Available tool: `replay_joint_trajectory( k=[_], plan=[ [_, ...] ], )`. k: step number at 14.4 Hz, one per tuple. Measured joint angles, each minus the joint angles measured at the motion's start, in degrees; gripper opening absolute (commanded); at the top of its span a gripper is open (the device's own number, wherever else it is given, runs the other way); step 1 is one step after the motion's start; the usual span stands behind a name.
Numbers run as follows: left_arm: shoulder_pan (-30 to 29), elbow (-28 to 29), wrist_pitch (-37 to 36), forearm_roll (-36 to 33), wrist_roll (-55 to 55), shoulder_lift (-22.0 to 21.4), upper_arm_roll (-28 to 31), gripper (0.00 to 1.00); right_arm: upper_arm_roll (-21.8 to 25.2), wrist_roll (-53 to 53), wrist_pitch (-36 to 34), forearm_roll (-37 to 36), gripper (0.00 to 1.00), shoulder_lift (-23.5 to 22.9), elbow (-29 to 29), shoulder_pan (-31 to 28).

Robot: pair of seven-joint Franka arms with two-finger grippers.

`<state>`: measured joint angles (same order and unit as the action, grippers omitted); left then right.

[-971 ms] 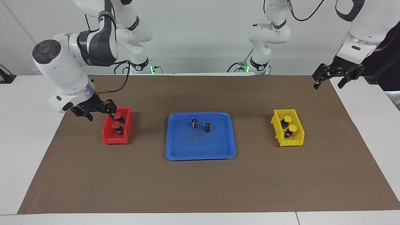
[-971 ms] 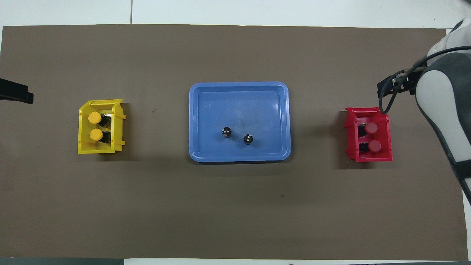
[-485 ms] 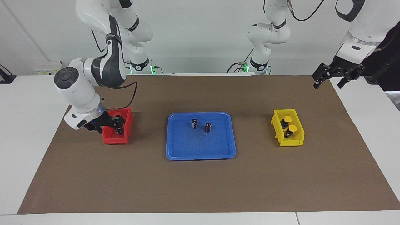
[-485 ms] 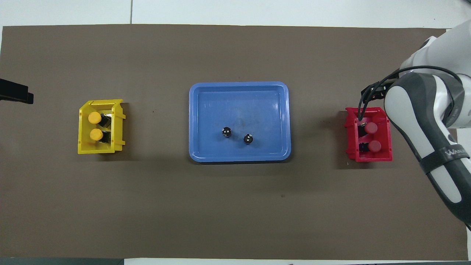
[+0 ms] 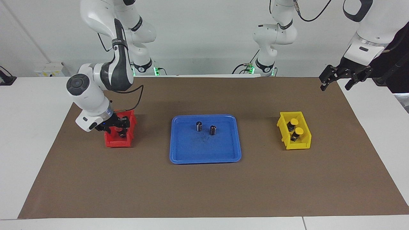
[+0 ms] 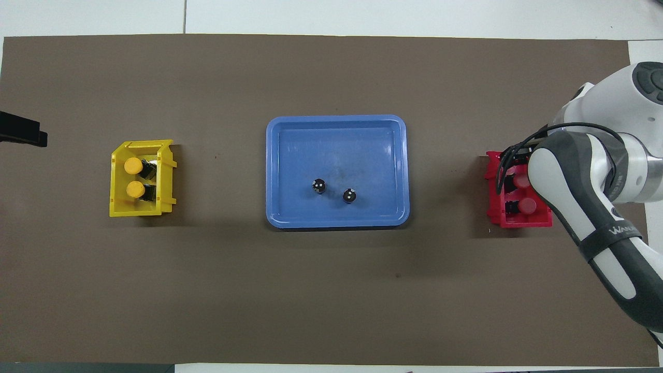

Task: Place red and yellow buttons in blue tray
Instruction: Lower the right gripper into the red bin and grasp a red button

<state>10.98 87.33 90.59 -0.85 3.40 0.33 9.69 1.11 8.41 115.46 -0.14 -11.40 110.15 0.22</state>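
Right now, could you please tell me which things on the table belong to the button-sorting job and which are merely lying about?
Belonging to the job:
- two red-capped push buttons in the small red plastic bin
- two yellow-capped push buttons in the small yellow plastic bin
- wide flat blue plastic tray
- right gripper, above the red bin

Lying about:
- two dark capless cylinders, upright in the tray
- left gripper, waiting open

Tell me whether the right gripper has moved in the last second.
Yes. The right gripper has come down toward the red bin, from above the bin's rim farther from the robots.
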Motion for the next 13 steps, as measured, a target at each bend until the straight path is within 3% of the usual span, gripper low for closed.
replay_joint_trajectory(
  k=[5, 13],
  plan=[
    [0.00, 0.02, -0.32, 0.00, 0.00, 0.00, 0.00, 1.00, 0.03, 1.59, 5.03, 0.00, 0.70, 1.29, 4.98, -0.50],
    [0.00, 0.03, -1.53, 0.00, 0.00, -0.08, -0.03, 1.00, 0.08, 4.18, 8.18, 0.00, 0.63, 2.03, 7.66, -1.33]
  ],
)
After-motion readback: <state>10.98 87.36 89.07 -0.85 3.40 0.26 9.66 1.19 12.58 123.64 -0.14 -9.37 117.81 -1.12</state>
